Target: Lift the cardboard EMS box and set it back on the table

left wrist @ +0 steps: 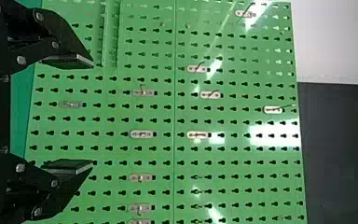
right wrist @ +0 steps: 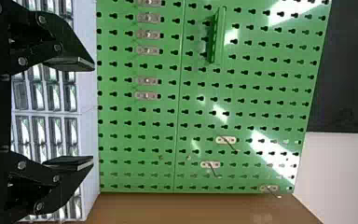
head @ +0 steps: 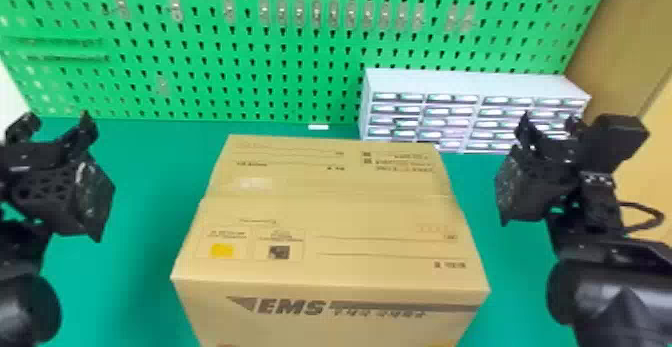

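The cardboard EMS box [head: 325, 211] sits centrally on the green counter [head: 135, 171], its lettered face toward the robot. The left fingers [left wrist: 70, 44] stand wide apart, off to the box's left; the right fingers [right wrist: 70, 44] are just as wide, off to its right, and neither pair touches it.

The step in hand looks to be closing in on the box from both sides. It is likely too broad for one pair to span, so the lift should come from two matched inward presses, low on the side walls and directly opposite each other (uneven height would tip it). Keep the right arm clear of the drawer cabinet [head: 465, 81] behind the box's right side. Squeeze firmly without denting the cardboard, raise it level, then lower it flat before easing both arms outward.
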Available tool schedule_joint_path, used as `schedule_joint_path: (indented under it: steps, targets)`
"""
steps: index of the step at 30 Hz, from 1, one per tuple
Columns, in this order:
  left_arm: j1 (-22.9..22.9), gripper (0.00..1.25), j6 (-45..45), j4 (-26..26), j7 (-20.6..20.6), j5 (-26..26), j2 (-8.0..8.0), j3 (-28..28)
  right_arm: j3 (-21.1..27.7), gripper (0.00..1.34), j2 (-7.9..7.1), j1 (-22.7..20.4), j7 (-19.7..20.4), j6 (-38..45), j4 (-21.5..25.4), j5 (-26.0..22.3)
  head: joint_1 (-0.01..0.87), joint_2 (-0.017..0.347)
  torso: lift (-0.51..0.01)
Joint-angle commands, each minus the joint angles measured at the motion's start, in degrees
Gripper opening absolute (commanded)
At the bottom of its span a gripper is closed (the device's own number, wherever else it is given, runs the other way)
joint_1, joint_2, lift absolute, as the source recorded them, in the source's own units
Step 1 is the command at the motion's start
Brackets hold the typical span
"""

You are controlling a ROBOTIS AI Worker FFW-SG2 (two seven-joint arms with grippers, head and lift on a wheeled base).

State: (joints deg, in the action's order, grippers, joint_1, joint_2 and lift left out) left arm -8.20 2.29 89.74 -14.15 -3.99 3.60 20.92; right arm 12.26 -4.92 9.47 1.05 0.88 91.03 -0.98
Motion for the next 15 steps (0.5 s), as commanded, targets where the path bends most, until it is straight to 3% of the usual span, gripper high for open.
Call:
schedule_joint_path:
  steps: [1, 15]
  targets:
    - [0.1, 0.76, 0.0, 0.0, 0.0, -0.1, 0.00, 0.0, 0.1, 0.80, 0.08, -0.2, 0.0, -0.1, 0.2, 0.3, 0.678, -0.015, -0.010]
    - [0.1, 0.76, -0.1, 0.0, 0.0, -0.1, 0.00, -0.2, 0.7, 0.80, 1.05, -0.4, 0.0, -0.1, 0.5, 2.0, 0.678, -0.015, -0.037]
